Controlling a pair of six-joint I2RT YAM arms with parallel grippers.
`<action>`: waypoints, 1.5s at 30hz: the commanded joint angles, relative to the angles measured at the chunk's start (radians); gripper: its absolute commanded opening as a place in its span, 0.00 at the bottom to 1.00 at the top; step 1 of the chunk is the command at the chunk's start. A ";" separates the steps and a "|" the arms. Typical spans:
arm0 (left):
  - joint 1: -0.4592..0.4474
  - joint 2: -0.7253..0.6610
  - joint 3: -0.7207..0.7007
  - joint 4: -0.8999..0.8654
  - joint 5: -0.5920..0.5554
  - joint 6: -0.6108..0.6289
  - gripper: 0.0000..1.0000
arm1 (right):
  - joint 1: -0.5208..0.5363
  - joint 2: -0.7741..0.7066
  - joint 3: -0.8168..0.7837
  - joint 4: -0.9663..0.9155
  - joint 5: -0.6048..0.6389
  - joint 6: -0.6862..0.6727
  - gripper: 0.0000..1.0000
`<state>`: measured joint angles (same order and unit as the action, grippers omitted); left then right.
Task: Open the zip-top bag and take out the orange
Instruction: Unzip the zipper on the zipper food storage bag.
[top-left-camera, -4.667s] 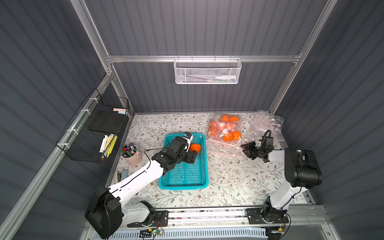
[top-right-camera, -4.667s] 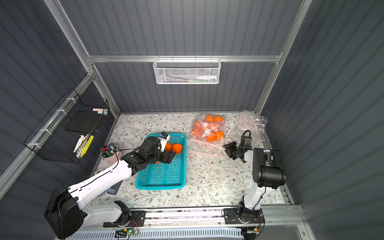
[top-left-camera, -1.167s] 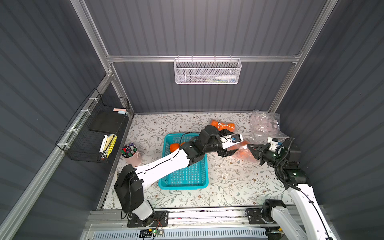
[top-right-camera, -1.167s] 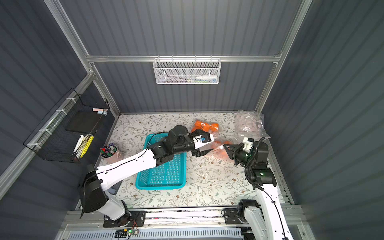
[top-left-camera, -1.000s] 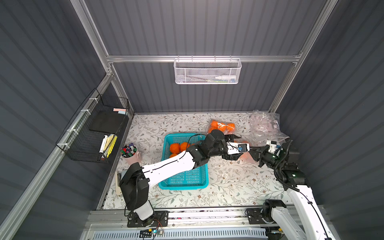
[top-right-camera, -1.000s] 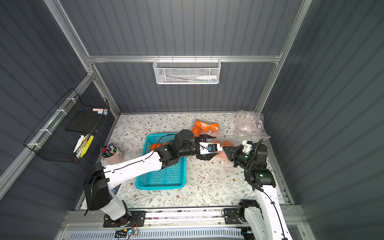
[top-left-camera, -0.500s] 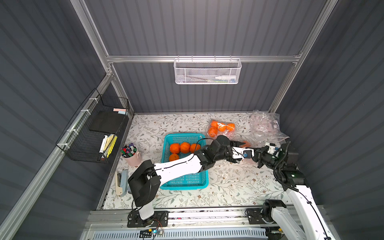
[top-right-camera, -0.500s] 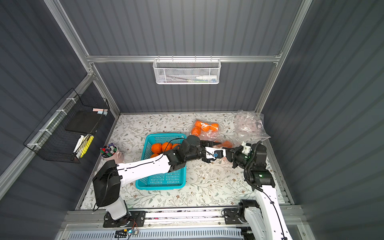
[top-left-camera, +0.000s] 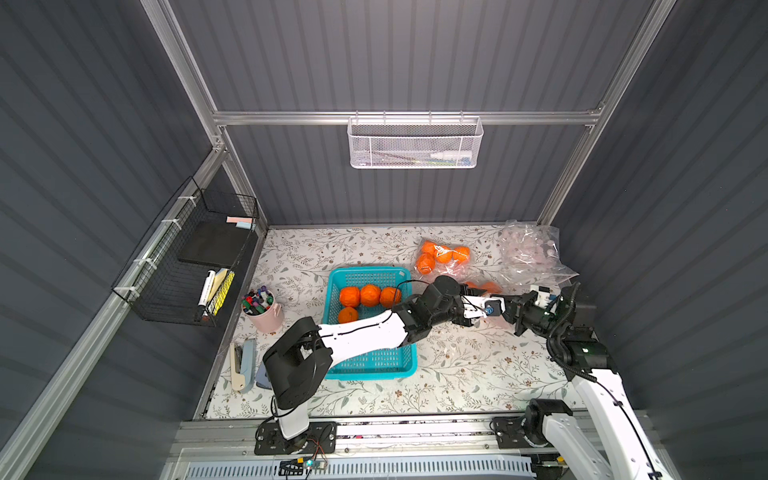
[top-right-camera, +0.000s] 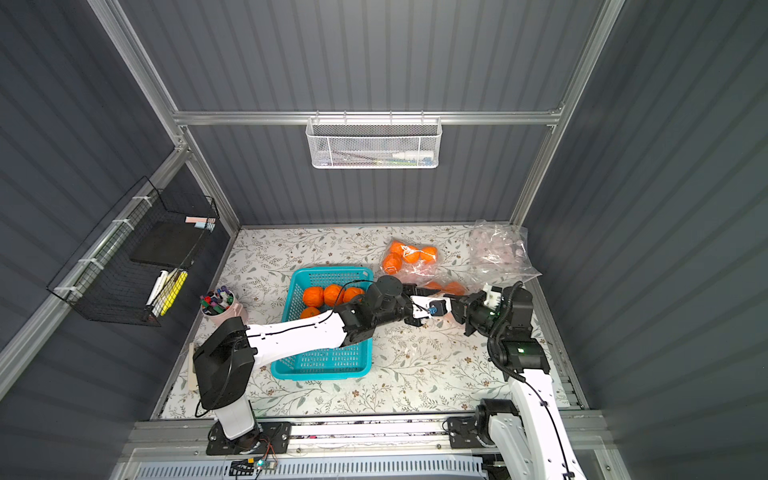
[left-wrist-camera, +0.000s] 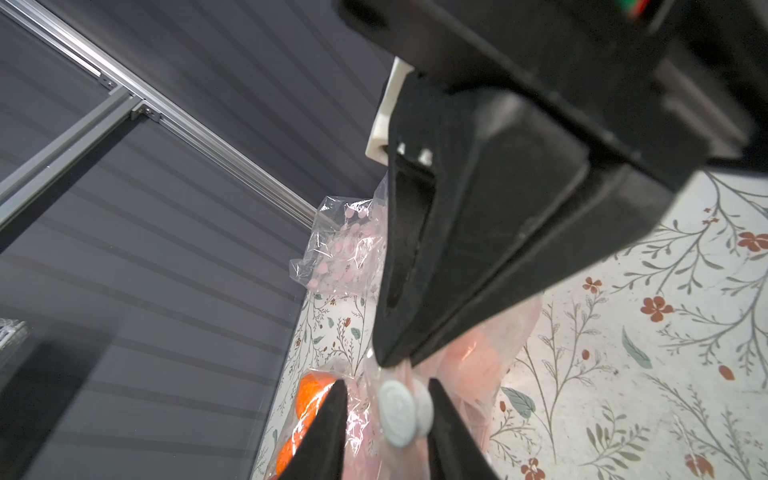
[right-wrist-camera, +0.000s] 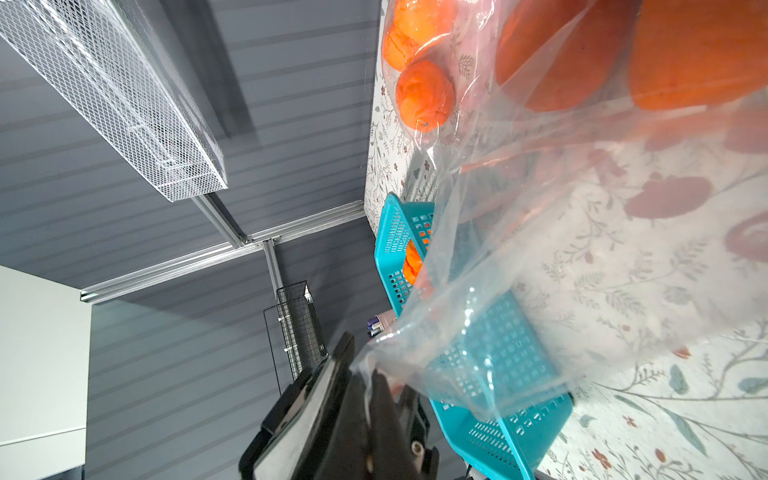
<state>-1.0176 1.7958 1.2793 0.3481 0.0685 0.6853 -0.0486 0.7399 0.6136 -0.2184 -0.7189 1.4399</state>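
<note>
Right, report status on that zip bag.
Left gripper open, jaws straddling the zip slider. Right gripper shut on the bag. Oranges inside bag. Basket beneath left arm, not obstructing.

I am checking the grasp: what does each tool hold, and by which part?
The right tool pinches the zip-top bag by its edge. The left tool holds nothing yet; its jaws flank the bag's slider.

Pink pen cup (top-left-camera: 265, 318) beside teal basket (top-left-camera: 371, 374); stapler (top-left-camera: 243, 363) near it; white mesh basket (top-left-camera: 415, 145) on back wall
</note>
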 joint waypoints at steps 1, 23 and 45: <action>-0.001 -0.009 -0.042 0.053 -0.022 -0.018 0.26 | 0.004 -0.002 -0.006 0.019 -0.016 0.031 0.00; -0.003 -0.004 -0.038 0.084 0.001 -0.046 0.27 | 0.004 0.013 -0.003 0.022 -0.019 0.023 0.00; -0.007 -0.025 -0.033 0.079 0.022 -0.097 0.13 | 0.004 0.039 0.015 0.067 0.005 0.043 0.00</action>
<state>-1.0183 1.7958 1.2469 0.4122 0.0803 0.6159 -0.0467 0.7677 0.6136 -0.1825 -0.7258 1.4433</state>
